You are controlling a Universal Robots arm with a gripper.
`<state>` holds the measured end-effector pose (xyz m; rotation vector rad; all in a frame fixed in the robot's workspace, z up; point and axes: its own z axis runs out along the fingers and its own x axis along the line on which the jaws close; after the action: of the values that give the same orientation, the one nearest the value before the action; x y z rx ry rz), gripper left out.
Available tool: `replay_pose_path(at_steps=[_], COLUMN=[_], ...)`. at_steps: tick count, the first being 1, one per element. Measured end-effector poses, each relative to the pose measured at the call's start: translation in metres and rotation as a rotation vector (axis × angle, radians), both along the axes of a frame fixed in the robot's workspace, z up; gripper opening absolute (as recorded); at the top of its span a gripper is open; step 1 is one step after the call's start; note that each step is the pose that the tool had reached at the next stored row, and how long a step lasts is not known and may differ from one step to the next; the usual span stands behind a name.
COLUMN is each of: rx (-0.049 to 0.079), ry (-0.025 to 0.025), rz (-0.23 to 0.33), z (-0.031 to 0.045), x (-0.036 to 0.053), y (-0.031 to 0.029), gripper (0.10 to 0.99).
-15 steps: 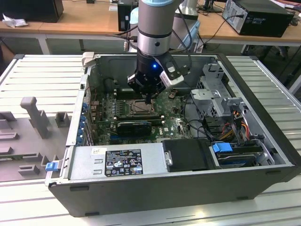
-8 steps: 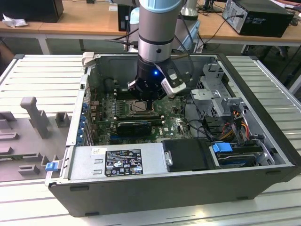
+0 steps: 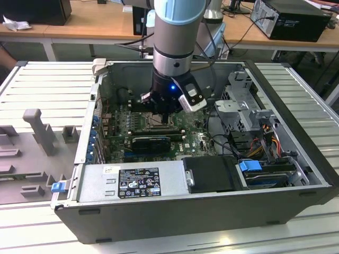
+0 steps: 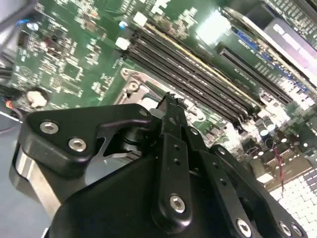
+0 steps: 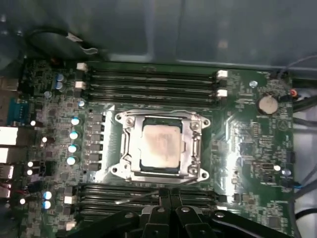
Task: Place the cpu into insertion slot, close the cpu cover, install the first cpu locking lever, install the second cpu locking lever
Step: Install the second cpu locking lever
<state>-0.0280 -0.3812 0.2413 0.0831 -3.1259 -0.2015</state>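
Looks decently far along. In the first wrist view, cpu (image 5: 159, 145) already sitting in the insertion slot (image 5: 130, 169), pale metal face up, square to the frame. The cpu cover (image 5: 195, 147) seems folded down flat around it, chip showing through the big window. So steps one and two look done, judging by how things lie.

Levers harder to call. A thin silvery wire lever (image 5: 141, 195) runs slanted over the RAM slots (image 5: 148, 79) on the gripper's side of the socket, apparently loose, not tucked under a catch. Other lever not clearly made out, so can't say whether latched. Best guess: both lever steps remain.

Gripper (image 5: 170, 207) hovering just beside the socket edge nearest that lever, fingertips pressed together with nothing between them. Same story in the second wrist view: black fingers (image 4: 171, 116) meeting at the tip just above the socket's metal rim. In the exterior view, gripper (image 3: 159, 108) reaching down inside the open PC case (image 3: 296, 174), over the motherboard (image 3: 119, 119).
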Motion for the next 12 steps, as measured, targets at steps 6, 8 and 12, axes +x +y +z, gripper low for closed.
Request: replay_pose_path(at_steps=[6,8,12], rx=[0.002,0.003,0.009], ry=[0.0008,0.0008,0.0010], rz=[0.010,0.013,0.014], z=[-0.0063,-0.0105,-0.0188], x=[-0.0156,-0.0180,-0.0218], y=[0.0000,0.0000,-0.0001], gripper=[0.106,0.106,0.106])
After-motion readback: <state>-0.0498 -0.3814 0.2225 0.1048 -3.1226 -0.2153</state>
